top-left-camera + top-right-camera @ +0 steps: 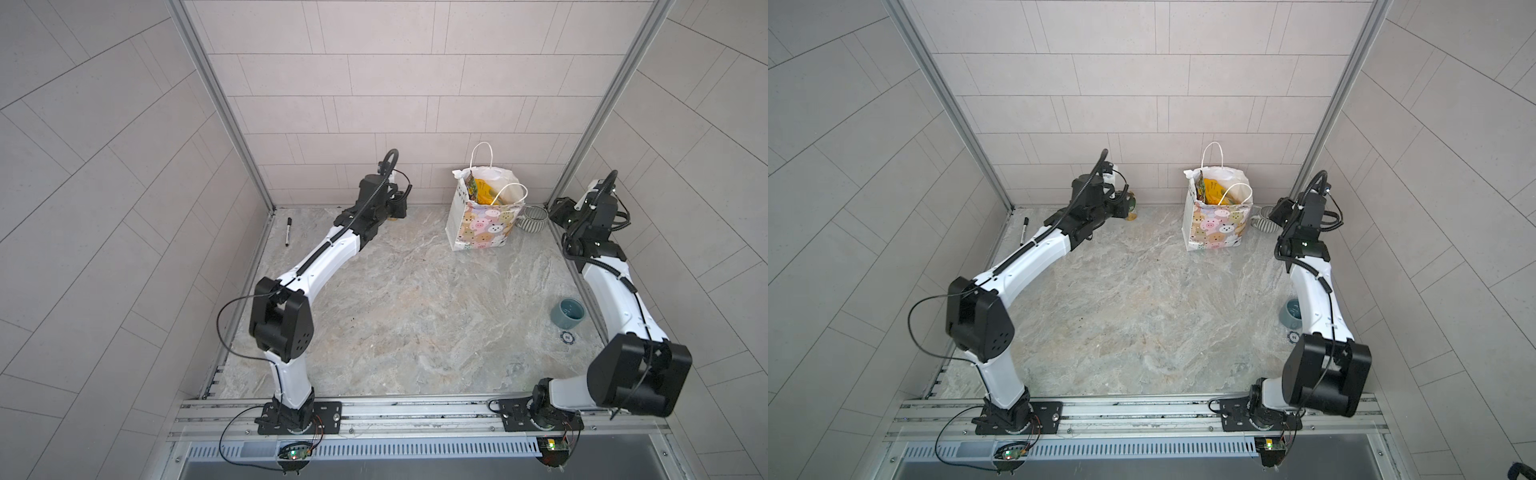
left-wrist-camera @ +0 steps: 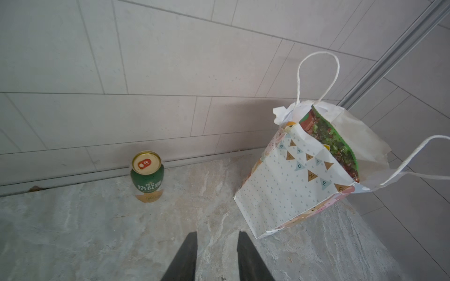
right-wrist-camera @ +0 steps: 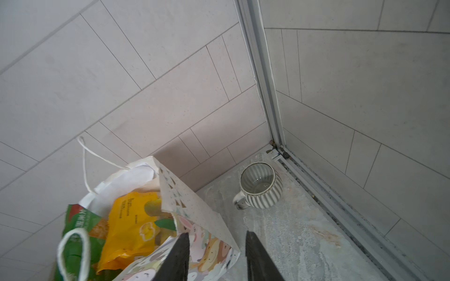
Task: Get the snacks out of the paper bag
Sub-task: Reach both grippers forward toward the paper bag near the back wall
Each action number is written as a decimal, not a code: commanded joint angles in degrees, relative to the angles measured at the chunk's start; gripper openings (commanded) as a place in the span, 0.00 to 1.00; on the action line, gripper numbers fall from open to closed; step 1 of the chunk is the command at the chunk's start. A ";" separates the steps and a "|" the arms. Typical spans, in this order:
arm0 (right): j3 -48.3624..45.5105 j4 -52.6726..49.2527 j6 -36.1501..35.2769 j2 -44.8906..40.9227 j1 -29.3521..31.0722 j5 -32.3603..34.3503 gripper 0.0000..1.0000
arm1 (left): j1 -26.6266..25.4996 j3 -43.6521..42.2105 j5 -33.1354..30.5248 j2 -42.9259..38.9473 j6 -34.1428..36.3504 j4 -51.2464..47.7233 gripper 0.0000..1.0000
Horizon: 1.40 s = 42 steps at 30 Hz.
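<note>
Far left, beside the wall rail: black pen (image 1: pixel 288 232), flat on the marble table (image 1: pixel 395 316). Next, left gripper (image 2: pixel 217 233): hangs above the table near the back wall, jaws partly apart, clasping nothing. Just beyond, green-and-gold can (image 2: pixel 147 176), upright against the back wall. Right of centre, paper bag (image 1: pixel 482 226): stands upright, mouth open, cord handles up. Inside, snacks (image 1: pixel 484 191): yellow-orange packet (image 3: pixel 131 226) and green packet (image 2: pixel 333 146), tops poking above the rim. Just beside the bag, grey striped mug (image 3: pixel 261 187), upright in the corner. Then right gripper (image 3: pixel 217 233): hovers near mug and bag, jaws partly apart, empty. Nearer the front, by the right rail, teal cup (image 1: pixel 567 313).
</note>
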 commanded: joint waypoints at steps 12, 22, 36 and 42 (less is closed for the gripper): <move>51.94 -26.15 -7.18 39.98 -0.91 -15.20 0.20 | -1.70 16.98 8.05 15.55 0.32 -7.84 0.18; 74.54 -24.88 -3.11 61.45 -1.37 -30.09 0.17 | -2.04 14.82 13.28 16.65 0.78 -0.40 0.32; 78.49 -10.84 2.47 72.92 1.30 -40.54 0.21 | -1.63 6.80 11.29 12.95 1.04 3.81 0.47; 77.95 -8.91 1.46 73.74 3.66 -43.76 0.21 | 0.86 1.29 10.58 10.59 -2.04 7.31 0.51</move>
